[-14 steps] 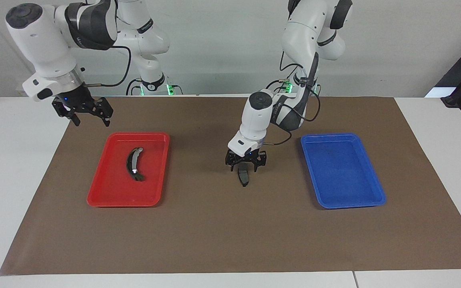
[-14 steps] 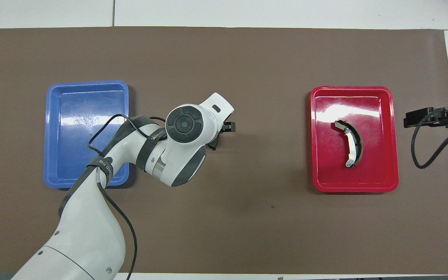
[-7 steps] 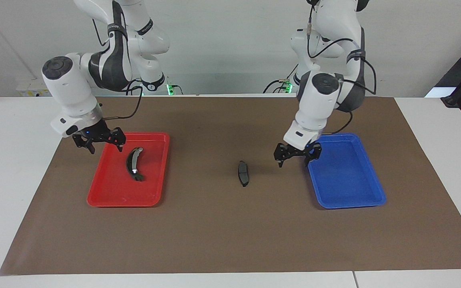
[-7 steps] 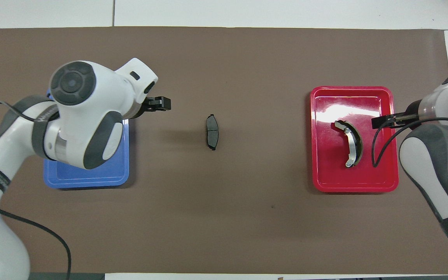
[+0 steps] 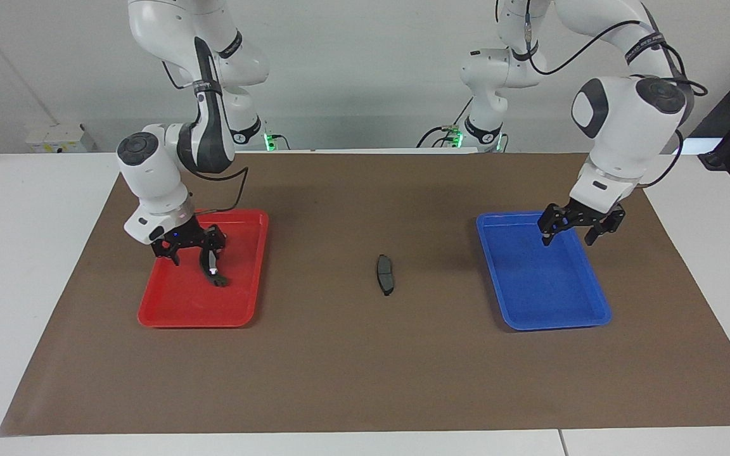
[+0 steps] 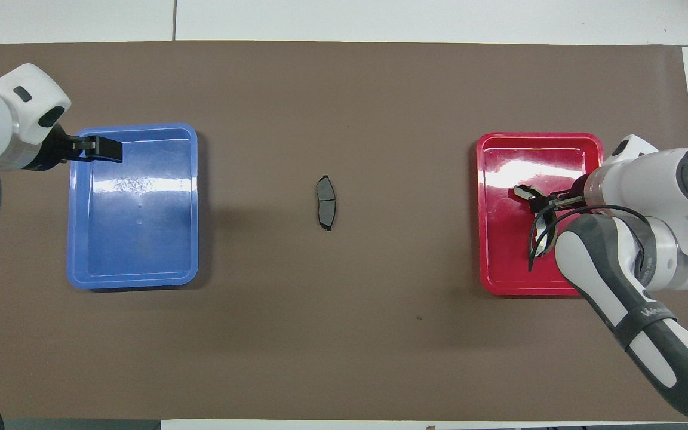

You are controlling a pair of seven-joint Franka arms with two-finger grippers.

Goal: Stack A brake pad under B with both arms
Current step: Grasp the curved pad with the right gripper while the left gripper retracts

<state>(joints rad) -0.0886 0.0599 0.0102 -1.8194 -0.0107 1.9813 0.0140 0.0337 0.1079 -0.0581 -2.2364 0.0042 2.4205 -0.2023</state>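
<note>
Two trays on brown mat (image 5: 352, 380), small brake pad (image 5: 384, 274) flat on mat between them, untouched. Crescent brake shoe (image 5: 211, 263) in red tray (image 5: 168, 313), toward right arm's end. Right gripper (image 5: 192, 251) low in red tray, fingers apart, straddling shoe's upper end, not clamped. Left gripper (image 5: 577, 229) over blue tray (image 5: 555, 320), fingers apart, holding nothing

The small dark grey brake pad (image 5: 385, 274) lies flat on the brown mat, mid-surface. The longer crescent brake shoe (image 5: 210, 264), silver-rimmed, rests in the red tray (image 5: 168, 310).
</note>
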